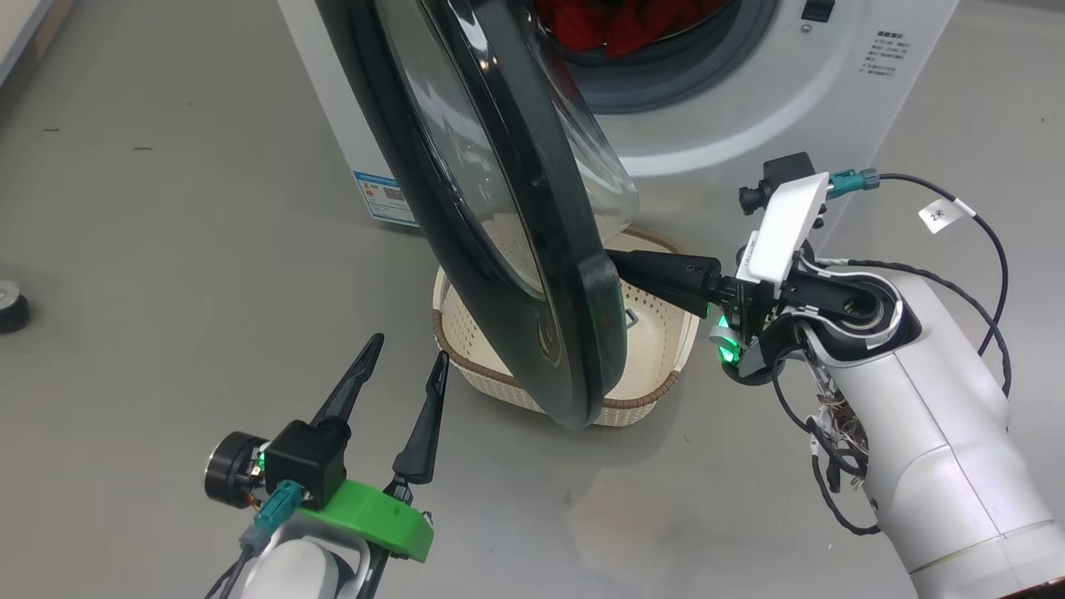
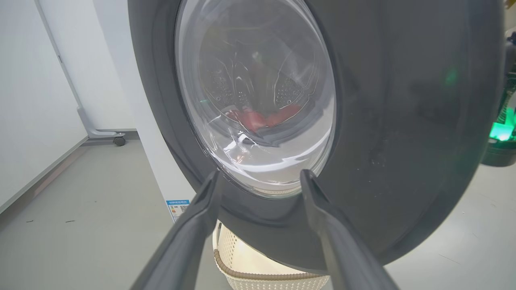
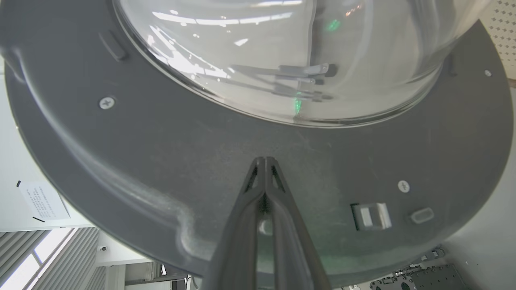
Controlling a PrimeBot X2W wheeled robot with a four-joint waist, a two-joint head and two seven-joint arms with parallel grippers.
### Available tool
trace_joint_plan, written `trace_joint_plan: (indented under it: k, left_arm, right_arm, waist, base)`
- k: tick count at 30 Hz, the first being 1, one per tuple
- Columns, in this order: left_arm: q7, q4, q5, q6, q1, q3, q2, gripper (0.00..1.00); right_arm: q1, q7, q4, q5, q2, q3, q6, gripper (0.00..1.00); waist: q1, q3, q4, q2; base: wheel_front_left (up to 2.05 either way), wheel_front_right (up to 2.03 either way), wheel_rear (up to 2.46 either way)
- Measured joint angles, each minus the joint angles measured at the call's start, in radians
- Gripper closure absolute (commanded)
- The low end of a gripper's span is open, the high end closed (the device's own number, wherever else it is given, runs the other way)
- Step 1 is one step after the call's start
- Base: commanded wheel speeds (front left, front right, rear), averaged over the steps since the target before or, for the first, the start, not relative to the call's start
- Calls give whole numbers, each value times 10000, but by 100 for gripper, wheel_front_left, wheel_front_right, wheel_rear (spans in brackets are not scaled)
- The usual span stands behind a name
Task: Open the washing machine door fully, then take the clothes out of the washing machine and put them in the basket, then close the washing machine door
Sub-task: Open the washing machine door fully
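The washing machine (image 1: 832,91) stands at the top of the head view, with the red clothes (image 1: 616,25) in its drum. The washing machine door (image 1: 499,208) is swung partly out, edge-on to me, its glass bowl facing the drum. My right gripper (image 1: 616,259) is shut and empty, with its tips against the door's grey inner face (image 3: 201,161) near the free edge. The left gripper (image 1: 411,347) hangs open over the floor, in front of the door's outer face (image 2: 403,121). Through the window the clothes (image 2: 262,119) show red. The cream basket (image 1: 657,333) sits on the floor under the door.
A blue sticker label (image 1: 384,198) marks the machine's lower left corner. A dark round foot (image 1: 10,308) rests on the grey floor at far left. In the left wrist view a stand's caster (image 2: 118,140) sits by the white wall.
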Motion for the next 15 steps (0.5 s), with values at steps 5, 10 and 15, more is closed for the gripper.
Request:
trace_joint_plan:
  k: [5,10,15]
  left_arm:
    - [0,4,-33,0,105,-38,4,0]
    - [0,4,-61,2,148,-38,6,0]
    - [0,-6,-61,10,173,-48,8,0]
  right_arm:
    - [219,-50,-213,4,23,228,2,100]
    - [463,-136,-405,107,56,399,2,100]
    - [600,-245,-589,115,58,646,2,100]
  waist:
    - [0,-122,260,0]
    - [0,-221,528,0]
    - [0,-273,818,0]
  base:
    - [0,0,0]
    - [0,0,0]
    - [0,0,0]
